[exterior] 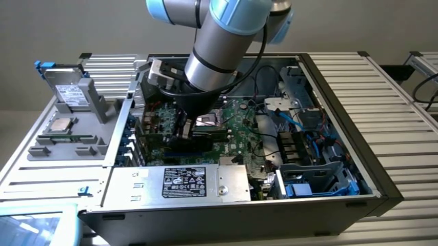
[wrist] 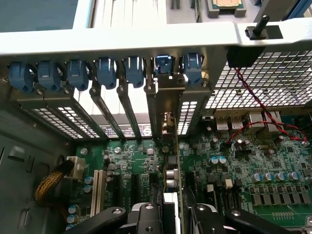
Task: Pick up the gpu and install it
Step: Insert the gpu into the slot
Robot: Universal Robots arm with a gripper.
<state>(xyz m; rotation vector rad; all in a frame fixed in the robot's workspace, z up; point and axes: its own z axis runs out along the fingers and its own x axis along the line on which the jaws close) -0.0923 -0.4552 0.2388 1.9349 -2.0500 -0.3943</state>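
The gpu [wrist: 170,175] stands on edge over the green motherboard [wrist: 243,165], and its metal bracket reaches up to the rear slot openings under the blue latches [wrist: 163,66]. My gripper [wrist: 173,222] is shut on the card's top edge, one black finger on each side. In the exterior view the gripper [exterior: 183,134] is down inside the open computer case, with the dark card [exterior: 208,135] under it above a blue slot near the motherboard [exterior: 239,123] middle.
A silver power supply [exterior: 181,182] fills the case's near side. Drive cages and blue cables [exterior: 294,123] crowd the exterior view's right. A tray at that view's left holds a processor [exterior: 61,124] and a hard drive [exterior: 68,92]. Red wires [wrist: 248,129] run near the rear ports.
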